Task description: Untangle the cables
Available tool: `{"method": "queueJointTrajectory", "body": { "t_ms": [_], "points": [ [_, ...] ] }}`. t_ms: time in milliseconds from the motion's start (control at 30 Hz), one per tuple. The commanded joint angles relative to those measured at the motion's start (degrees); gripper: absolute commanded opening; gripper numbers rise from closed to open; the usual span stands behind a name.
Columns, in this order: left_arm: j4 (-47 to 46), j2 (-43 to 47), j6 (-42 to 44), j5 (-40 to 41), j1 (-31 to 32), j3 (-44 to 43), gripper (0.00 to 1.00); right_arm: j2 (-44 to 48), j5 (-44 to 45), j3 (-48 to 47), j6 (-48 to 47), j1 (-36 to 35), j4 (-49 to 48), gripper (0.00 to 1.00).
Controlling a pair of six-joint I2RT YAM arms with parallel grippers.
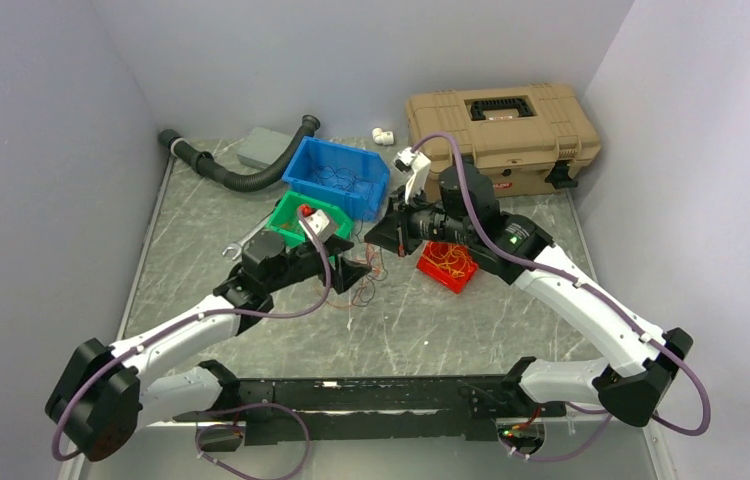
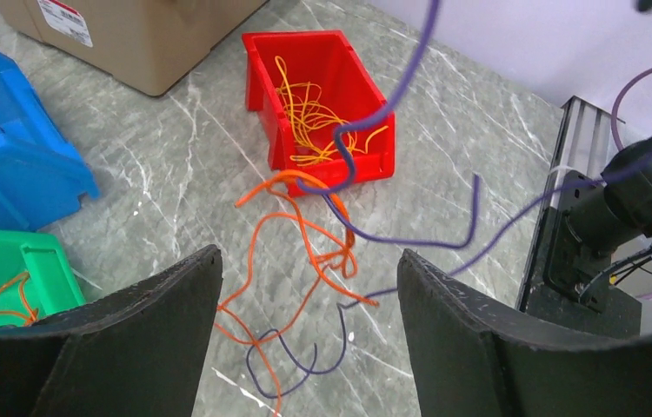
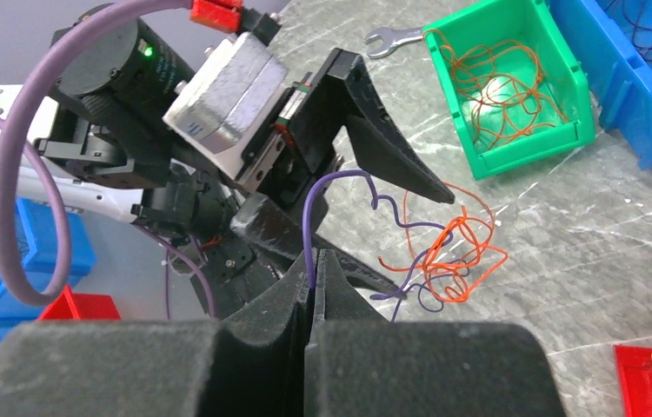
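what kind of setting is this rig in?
Probably a robot lab test cell: plain walls around a table, blue bin and red bin holding loose cables, tan case behind.

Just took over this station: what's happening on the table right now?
The right pincer is shut on a purple wire that runs down into the orange-and-purple tangle on the table. The left pincer hangs open above that tangle, holding nothing. Yellow wires lie in the red bin, orange wires in the green bin.

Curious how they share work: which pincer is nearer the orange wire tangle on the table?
Left. The left pincer hangs open right over the tangle; the right pincer is farther off, shut on a purple wire.
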State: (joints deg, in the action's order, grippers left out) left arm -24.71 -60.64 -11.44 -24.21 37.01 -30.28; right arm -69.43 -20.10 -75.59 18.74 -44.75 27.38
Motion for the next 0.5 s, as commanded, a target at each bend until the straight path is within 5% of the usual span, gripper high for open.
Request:
{"method": "queueJointTrajectory", "body": {
  "t_ms": [0,233,467],
  "points": [
    [-3.63,-3.32,0.44,-0.58,0.28,-4.02,0.74,0.15,-1.91,-2.85,1.29,0.21,-1.36,0.0],
    [-8.1,-11.93,-2.08,-0.48,0.35,-5.68,0.61,1.59,-0.95,-3.56,2.54,0.41,-2.21,0.0],
    [-16.48,-16.05,-5.42,4.29,0.28,-3.37,0.01,5.28,1.59,-5.68,3.85,1.23,-0.51,0.0]
  ]
}}
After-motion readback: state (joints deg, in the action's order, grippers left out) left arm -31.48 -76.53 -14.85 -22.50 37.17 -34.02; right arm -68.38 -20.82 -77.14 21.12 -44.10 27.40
